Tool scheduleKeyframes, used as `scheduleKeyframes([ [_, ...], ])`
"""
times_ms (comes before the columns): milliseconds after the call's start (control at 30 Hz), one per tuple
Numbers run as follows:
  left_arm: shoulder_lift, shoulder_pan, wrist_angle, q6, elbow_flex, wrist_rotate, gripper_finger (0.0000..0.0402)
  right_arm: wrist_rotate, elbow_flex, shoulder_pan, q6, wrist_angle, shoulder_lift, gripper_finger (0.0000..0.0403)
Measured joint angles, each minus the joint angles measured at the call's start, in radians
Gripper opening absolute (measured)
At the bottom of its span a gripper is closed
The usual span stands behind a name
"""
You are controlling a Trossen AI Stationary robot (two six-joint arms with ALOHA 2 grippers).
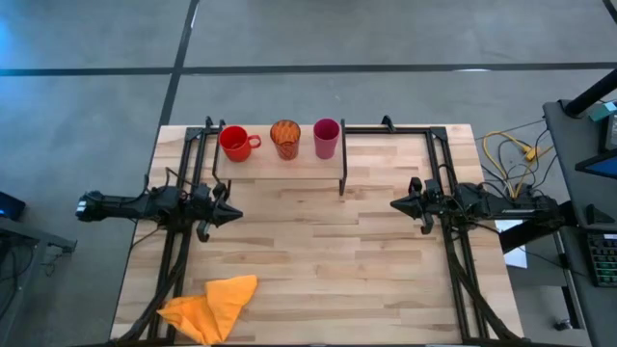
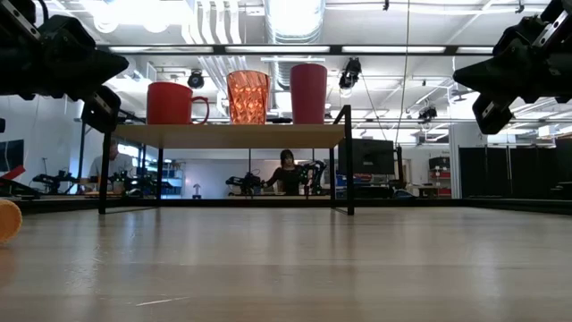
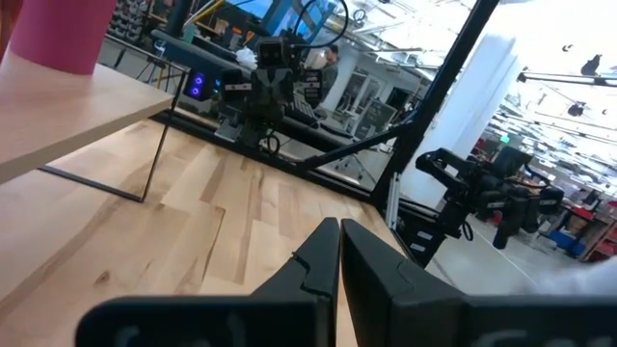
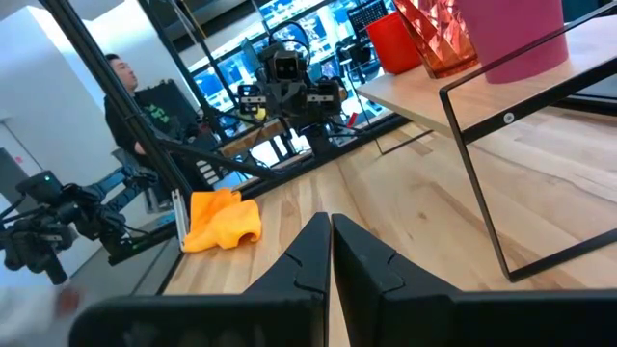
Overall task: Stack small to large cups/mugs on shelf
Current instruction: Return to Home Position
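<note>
Three vessels stand upright in a row on the shelf's wooden top board at the table's far side: a red mug with a side handle, an orange patterned cup and a magenta tumbler. They also show in the low view: the mug, the cup, the tumbler. My left gripper is shut and empty at the table's left. My right gripper is shut and empty at the right.
An orange cloth lies crumpled near the table's front left corner. Black frame rails run along both sides of the table. A person is in the room behind the table.
</note>
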Motion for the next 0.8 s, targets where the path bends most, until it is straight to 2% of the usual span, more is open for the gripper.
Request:
scheduleKeyframes([
  [800, 0.001, 0.0, 0.009, 0.001, 0.0, -0.001, 0.0, 0.0, 0.0, 0.0, 0.0, 0.0, 0.0, 0.0009],
])
